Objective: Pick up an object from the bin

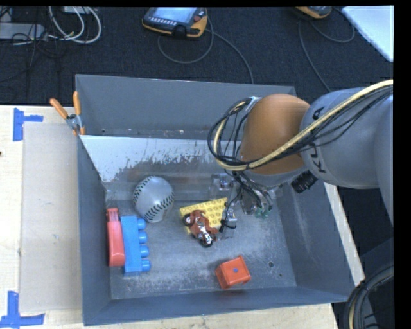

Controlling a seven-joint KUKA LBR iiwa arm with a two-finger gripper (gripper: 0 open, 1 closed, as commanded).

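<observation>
Hovering in approach with the gripper (pixel 229 217), its spread impossible to tell, just beside the small brown-and-red toy (pixel 201 227) against the yellow wedge (pixel 207 209) mid-way across the bin (pixel 192 106), likely needing centring, closing and lifting next.

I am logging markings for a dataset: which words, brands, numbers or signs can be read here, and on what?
"KU": dark letters on the grey arm; the rest is covered by cables.
Yellow flat piece in the middle of the bin: small marks, too small to read.
Handheld device beyond the bin: its screen is unreadable.
Nothing else shows readable text.
</observation>
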